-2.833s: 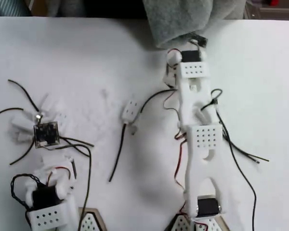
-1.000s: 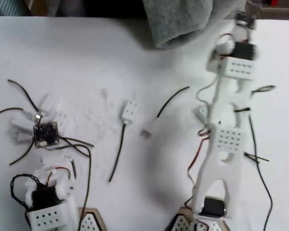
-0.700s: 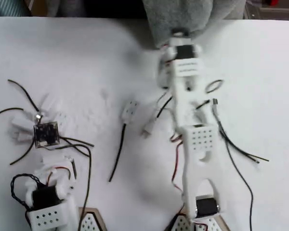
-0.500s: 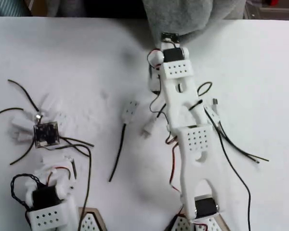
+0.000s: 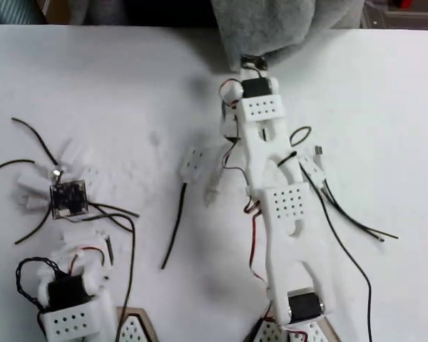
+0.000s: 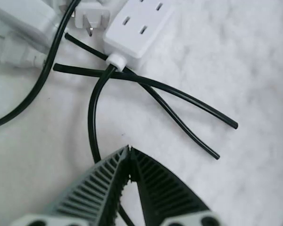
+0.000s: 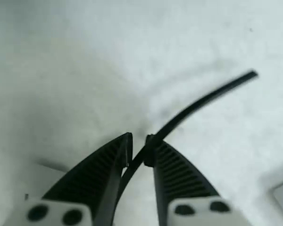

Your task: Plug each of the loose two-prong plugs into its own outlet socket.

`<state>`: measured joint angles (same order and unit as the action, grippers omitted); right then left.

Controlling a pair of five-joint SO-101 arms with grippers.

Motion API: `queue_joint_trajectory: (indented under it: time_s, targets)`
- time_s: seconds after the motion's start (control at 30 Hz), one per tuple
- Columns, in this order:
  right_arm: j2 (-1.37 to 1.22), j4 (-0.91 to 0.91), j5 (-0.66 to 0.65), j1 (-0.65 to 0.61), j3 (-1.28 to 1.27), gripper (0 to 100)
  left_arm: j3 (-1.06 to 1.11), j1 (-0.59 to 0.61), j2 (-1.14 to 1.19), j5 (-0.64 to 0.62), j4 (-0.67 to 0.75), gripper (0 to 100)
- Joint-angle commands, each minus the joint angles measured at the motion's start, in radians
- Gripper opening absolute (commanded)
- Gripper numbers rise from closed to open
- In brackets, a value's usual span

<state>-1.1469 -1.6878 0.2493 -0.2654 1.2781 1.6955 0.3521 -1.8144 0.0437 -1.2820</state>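
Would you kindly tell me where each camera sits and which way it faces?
High view: fixed above the table, looking down; the right arm stretches toward a grey cloth, the left arm sits folded.
Left wrist view: on the left wrist, looking down past the shut left claw at a socket block, a plug and black wires.
Right wrist view: on the right wrist, looking down past the right claw, closing on a cord.
Shared: the high and right wrist views both show that cord.

The desk (image 5: 392, 85) is open at its far left and right side, but the right arm (image 5: 289, 203) lies across the middle with its end effector closing on a plug cord (image 7: 198, 106), a grey cloth (image 5: 271, 28) covers the back, and plugs (image 5: 32, 191) crowd the left.
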Motion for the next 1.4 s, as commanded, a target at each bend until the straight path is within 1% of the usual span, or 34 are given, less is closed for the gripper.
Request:
queue_joint_trajectory:
  time_s: [0.0,0.17,0.33,0.53,0.7,1.07,1.13,1.23,1.3,1.37]
  targets:
    - [0.015,-0.027,0.000,0.013,0.066,2.6,-0.002,0.007,-0.001,-0.006,0.002,2]
    - [0.022,-0.027,0.000,0.056,0.072,1.9,-0.002,0.007,-0.001,-0.006,0.002,2]
    - [0.061,-0.027,-0.005,0.128,0.077,1.9,-0.002,0.007,-0.001,-0.006,0.002,2]
    - [0.160,-0.028,-0.100,0.225,0.068,1.9,-0.002,0.007,-0.001,-0.006,0.002,2]
    - [0.222,-0.030,-0.161,0.348,0.066,1.8,-0.002,0.007,-0.001,-0.006,0.002,2]
    - [0.237,-0.019,-0.368,0.710,0.066,1.8,-0.002,0.007,-0.001,-0.006,0.002,2]
    - [0.236,0.007,-0.400,0.762,0.066,1.8,-0.002,0.007,-0.001,-0.006,0.002,2]
    - [0.236,0.097,-0.437,0.820,0.066,2.2,-0.002,0.007,-0.001,-0.006,0.002,2]
    - [0.236,0.150,-0.459,0.832,0.066,5.1,-0.002,0.007,-0.001,-0.006,0.002,2]
    - [0.237,0.159,-0.459,0.826,0.075,13.4,-0.002,0.007,-0.001,-0.006,0.002,2]
